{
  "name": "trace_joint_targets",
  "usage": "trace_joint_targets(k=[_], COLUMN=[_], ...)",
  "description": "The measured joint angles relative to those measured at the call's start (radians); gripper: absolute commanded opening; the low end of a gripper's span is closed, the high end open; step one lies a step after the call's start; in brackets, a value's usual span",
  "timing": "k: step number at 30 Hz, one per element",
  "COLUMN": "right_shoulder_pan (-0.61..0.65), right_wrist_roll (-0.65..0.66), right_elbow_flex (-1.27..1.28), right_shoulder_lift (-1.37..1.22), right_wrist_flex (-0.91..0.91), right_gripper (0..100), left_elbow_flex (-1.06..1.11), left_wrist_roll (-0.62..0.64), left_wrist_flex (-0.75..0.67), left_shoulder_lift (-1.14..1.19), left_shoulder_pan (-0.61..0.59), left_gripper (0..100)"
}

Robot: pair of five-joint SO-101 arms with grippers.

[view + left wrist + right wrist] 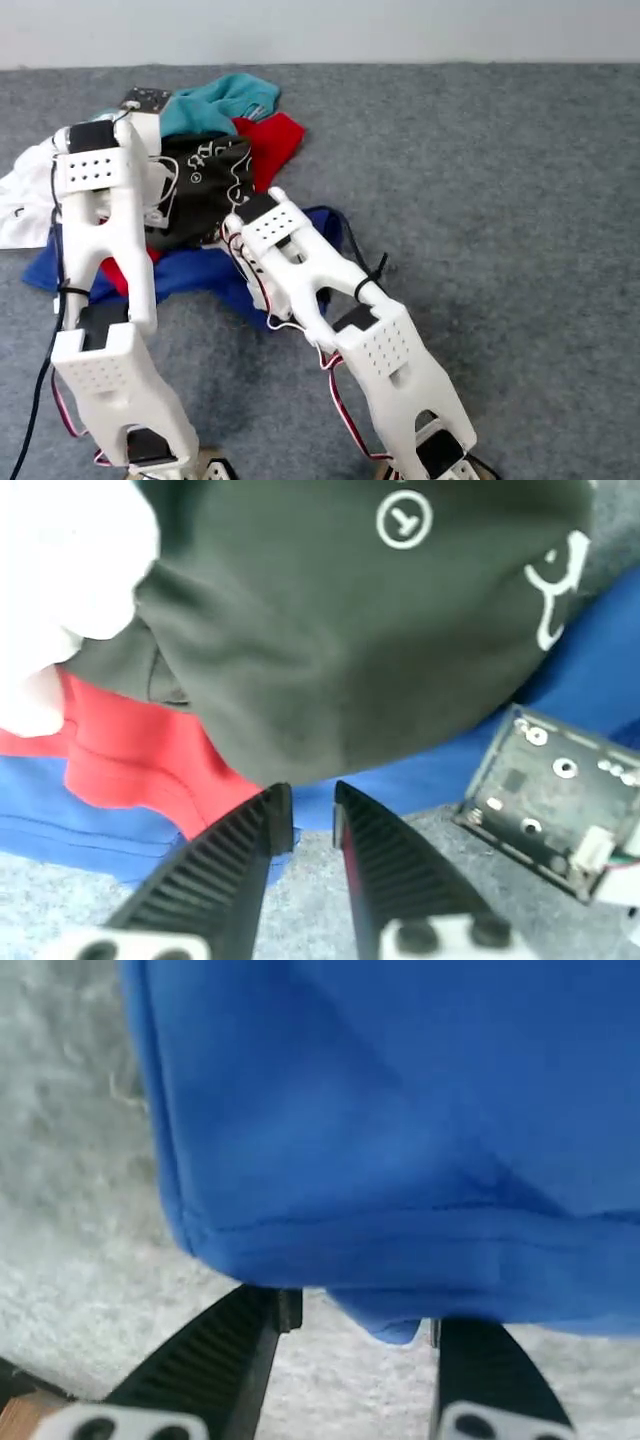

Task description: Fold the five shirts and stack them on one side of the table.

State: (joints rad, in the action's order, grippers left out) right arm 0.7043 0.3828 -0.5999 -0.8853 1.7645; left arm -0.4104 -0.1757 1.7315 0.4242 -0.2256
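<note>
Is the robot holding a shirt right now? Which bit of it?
Nothing is held. The right gripper stands open at the hem of the blue fabric shirt, not closed on it; the left gripper, slightly open, grips nothing either.

The light is bright and soft all over. Shadows on the grey table [520, 180] are faint. The white shirt [55, 570] glows so bright its folds vanish.

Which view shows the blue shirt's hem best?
Right wrist view: blue shirt hem and stitching close up, at the open right tool. High view: bottom of the shirt pile, mostly covered. Left wrist view: strips beneath the red shirt.
</note>
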Motion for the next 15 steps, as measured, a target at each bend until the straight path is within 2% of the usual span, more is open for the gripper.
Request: trace_joint_targets(k=[4, 10, 15], right_shoulder_pan=[-0.025, -0.078, -0.140], right_wrist_roll=[0.000, 0.000, 0.002], right_elbow_flex=[-0.021, -0.037, -0.054], right_shoulder_lift=[-0.015, -0.015, -0.032], right_wrist_flex=[0.000, 0.000, 0.000], right_gripper=[21.2, 0.9, 1.1], left_elbow_flex=[0.003, 0.003, 0.020], left_wrist_roll=[0.000, 0.000, 0.000], left_wrist_flex=[0.000, 0.000, 0.000], left_shoulder_lift=[0.000, 0.000, 0.000], left_shoulder_pan=[0.021, 0.034, 0.034], left_gripper=[8, 8, 8])
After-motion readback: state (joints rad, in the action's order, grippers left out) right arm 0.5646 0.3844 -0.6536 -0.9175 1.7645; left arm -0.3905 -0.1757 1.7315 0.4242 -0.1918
